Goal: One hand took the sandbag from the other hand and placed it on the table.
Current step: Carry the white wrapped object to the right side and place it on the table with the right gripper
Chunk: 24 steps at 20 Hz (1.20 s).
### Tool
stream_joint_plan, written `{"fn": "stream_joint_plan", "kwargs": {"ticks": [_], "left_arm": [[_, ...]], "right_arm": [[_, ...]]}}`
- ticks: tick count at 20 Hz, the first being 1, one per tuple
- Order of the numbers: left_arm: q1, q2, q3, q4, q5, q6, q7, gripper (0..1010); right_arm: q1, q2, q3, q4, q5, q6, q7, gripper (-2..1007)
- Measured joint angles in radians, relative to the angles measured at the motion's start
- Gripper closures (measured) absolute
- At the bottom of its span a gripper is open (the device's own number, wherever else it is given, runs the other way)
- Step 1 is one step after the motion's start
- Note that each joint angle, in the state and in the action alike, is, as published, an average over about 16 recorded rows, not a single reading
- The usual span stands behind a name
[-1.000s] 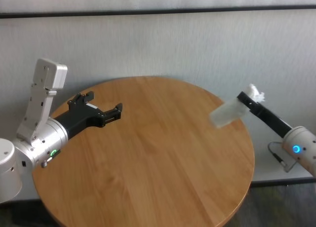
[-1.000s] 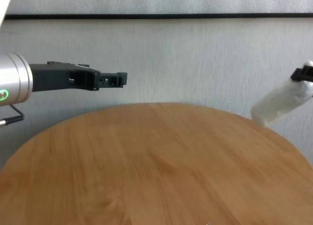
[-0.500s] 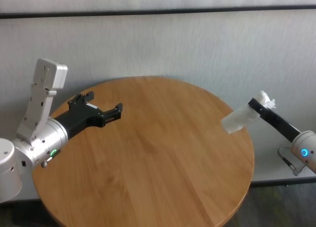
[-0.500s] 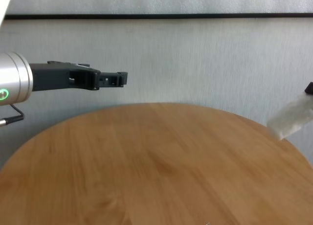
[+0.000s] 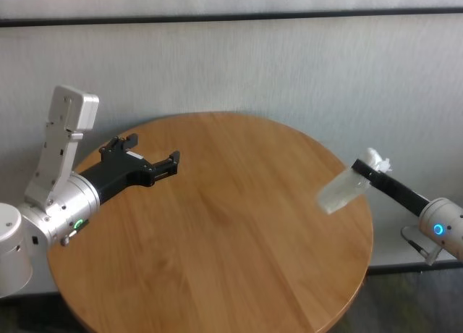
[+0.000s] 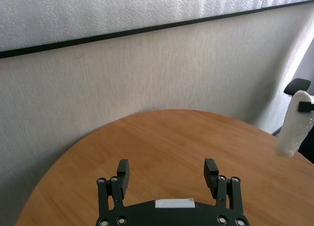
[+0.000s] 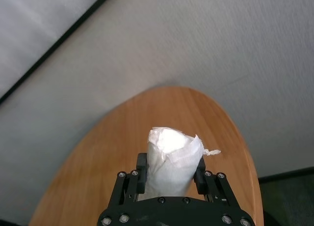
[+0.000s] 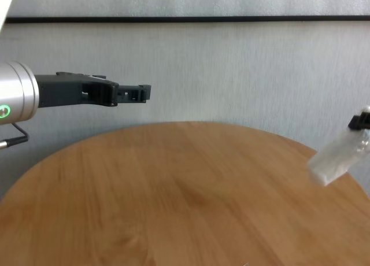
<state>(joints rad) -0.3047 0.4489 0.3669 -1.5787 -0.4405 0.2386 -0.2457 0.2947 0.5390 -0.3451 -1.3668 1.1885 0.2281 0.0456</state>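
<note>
The white crinkly sandbag [image 5: 340,191] hangs tilted over the right edge of the round wooden table [image 5: 217,224], above the top. My right gripper [image 5: 362,171], the one with the blue ring light, is shut on its upper end. In the right wrist view the sandbag [image 7: 171,157] fills the space between the black fingers [image 7: 141,168]. My left gripper [image 5: 153,150], with the green ring light, hovers open over the table's far left with nothing between its fingers [image 6: 211,168]. From the left wrist view the sandbag [image 6: 294,124] shows far off. In the chest view the sandbag [image 8: 338,159] is at the right border.
A grey wall [image 5: 239,65] with a black strip stands close behind the table. The table top [image 8: 173,191] shows only bare wood. Past the table's right rim the floor drops away, where the right wrist [image 5: 441,230] sits.
My right gripper has carried the sandbag lower, first drifting outward to the right, then back a little toward the table's edge. The left arm has not moved.
</note>
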Motion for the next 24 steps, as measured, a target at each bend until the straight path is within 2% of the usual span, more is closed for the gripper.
{"fn": "stream_joint_plan", "kwargs": {"ticks": [6, 10, 19, 24], "left_arm": [[0.000, 0.000, 0.000, 0.000, 0.000, 0.000, 0.000, 10], [0.000, 0.000, 0.000, 0.000, 0.000, 0.000, 0.000, 10], [0.000, 0.000, 0.000, 0.000, 0.000, 0.000, 0.000, 10], [0.000, 0.000, 0.000, 0.000, 0.000, 0.000, 0.000, 10]], "right_arm": [[0.025, 0.008, -0.029, 0.023, -0.004, 0.056, 0.008, 460], [0.044, 0.012, -0.051, 0.040, -0.011, 0.073, 0.028, 461], [0.066, 0.014, -0.075, 0.062, -0.023, 0.074, 0.068, 447], [0.066, 0.014, -0.075, 0.063, -0.024, 0.072, 0.066, 379]]}}
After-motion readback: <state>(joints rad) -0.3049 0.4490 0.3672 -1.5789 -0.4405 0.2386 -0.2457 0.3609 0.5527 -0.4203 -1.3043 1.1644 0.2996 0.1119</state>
